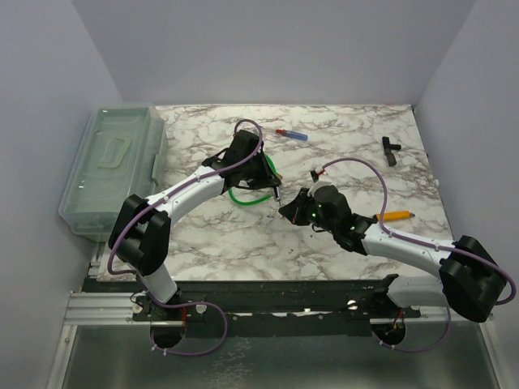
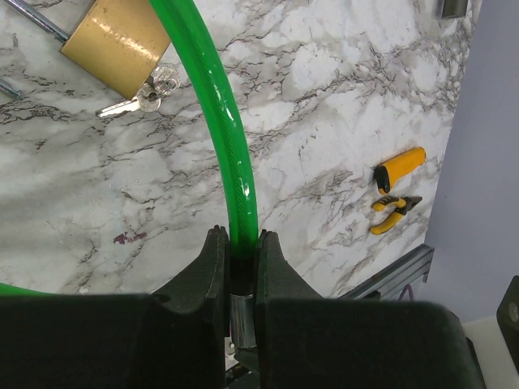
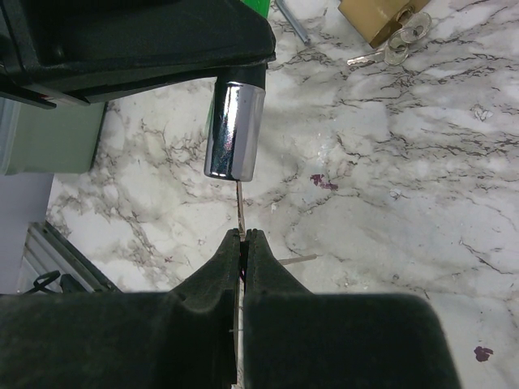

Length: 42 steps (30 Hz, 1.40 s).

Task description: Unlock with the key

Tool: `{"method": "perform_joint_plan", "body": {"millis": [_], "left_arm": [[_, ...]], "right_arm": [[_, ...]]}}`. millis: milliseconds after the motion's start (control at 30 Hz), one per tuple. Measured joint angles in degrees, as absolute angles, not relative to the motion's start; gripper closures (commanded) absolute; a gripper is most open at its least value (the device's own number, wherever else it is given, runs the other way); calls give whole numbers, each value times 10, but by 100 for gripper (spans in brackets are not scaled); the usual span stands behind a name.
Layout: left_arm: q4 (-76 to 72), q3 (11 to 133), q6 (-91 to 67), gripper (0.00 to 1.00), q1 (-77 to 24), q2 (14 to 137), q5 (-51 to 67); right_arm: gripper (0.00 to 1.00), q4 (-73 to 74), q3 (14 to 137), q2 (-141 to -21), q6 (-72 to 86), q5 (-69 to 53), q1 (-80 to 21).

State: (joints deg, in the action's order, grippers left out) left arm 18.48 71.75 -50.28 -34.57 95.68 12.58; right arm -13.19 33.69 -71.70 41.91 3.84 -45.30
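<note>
We have the left gripper (image 2: pixel 238 267) clamped on the green cable (image 2: pixel 229 138) just above its chrome end cap (image 3: pixel 234 131), holding that cap over the marble table (image 1: pixel 243 235) near the centre of the overhead view. The right gripper (image 3: pixel 242 243) is pinched shut on the key (image 3: pixel 241 207), a thin pale blade standing out of its jaws toward twelve o'clock in the right wrist view, its tip just at the cap's lower face. Whether the tip has entered a keyway we cannot tell.

The brass padlock (image 2: pixel 117 40) lies apart on the table, at eleven o'clock in the left wrist view, with a spare key bunch (image 2: pixel 150 91) at its lower edge.

In our judgement the main risk is misalignment: the blade is slim and held by only a short length, so if it meets the cap's rim instead of the slot, further pushing could bend it or make it twist within the jaws. The cable is also springy; pressure from the key may rock the cap sideways in our left grip and spoil the line-up. Turning before the blade is fully seated could strip our hold.
</note>
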Motion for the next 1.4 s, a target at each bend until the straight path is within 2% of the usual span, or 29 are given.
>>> {"method": "perform_joint_plan", "body": {"millis": [467,1400], "left_arm": [[185,717,-501,100,-345,957,125],[176,713,-501,100,-342,948,124]], "right_arm": [[99,-137,337,-724,420,36,-452],[99,-171,337,-735,466,-61,-408]]}}
